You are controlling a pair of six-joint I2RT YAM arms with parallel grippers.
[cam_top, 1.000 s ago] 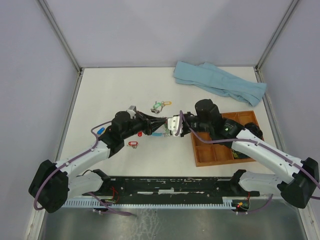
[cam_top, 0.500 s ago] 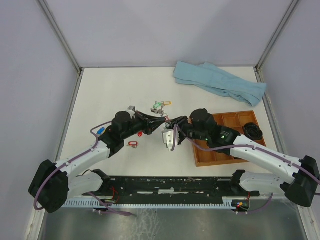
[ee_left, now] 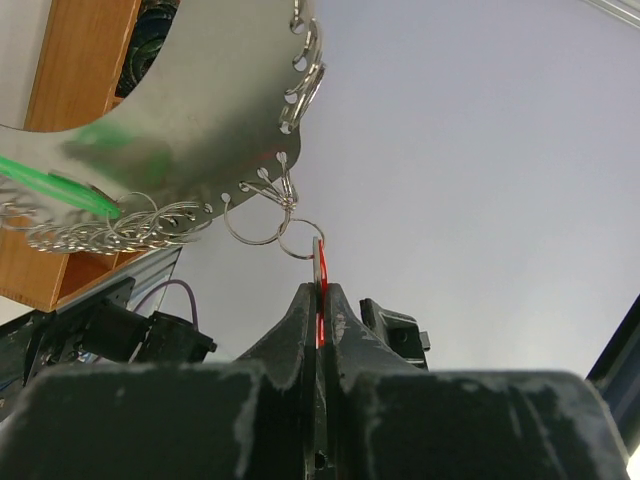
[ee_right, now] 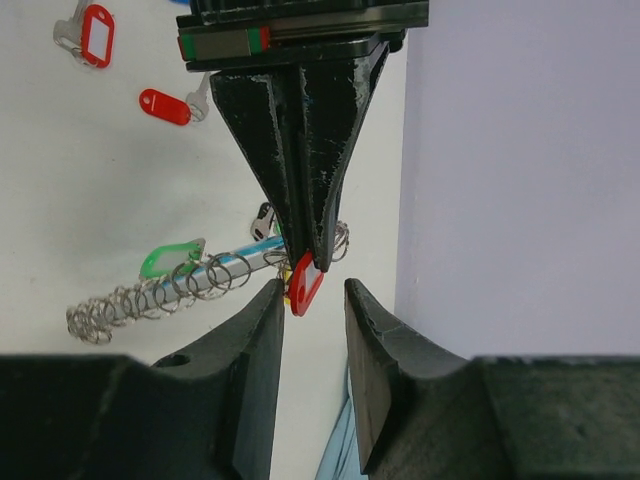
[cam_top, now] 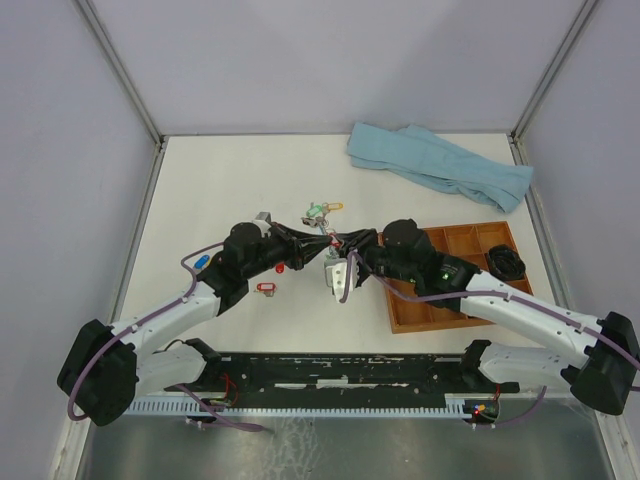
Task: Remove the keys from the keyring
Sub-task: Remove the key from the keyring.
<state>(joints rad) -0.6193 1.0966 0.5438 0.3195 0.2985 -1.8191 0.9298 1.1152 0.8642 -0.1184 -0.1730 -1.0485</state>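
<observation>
Left gripper point(ee_left: 320, 292) clamped on red-tagged key point(ee_right: 305, 284). Keyring point(ee_right: 225, 270) hangs off it by small links, between my arms. Right gripper point(ee_right: 313, 288) part-open, straddling tag (no grip yet). Step: detaching this key. Next, I judge: hold ring steady, work link free.

On table point(cam_top: 200, 180), centre: left gripper point(cam_top: 318, 243) on L, right gripper point(cam_top: 350, 245) on R, tips meeting, a key point(ee_right: 305, 285) btwn them. Keyring point(ee_right: 170, 288) just beside. Loose keys point(cam_top: 320, 210) behind, spare key point(cam_top: 265, 288) front-L. Tray point(cam_top: 410, 310) at R; cloth point(cam_top: 440, 165) back-R.
</observation>
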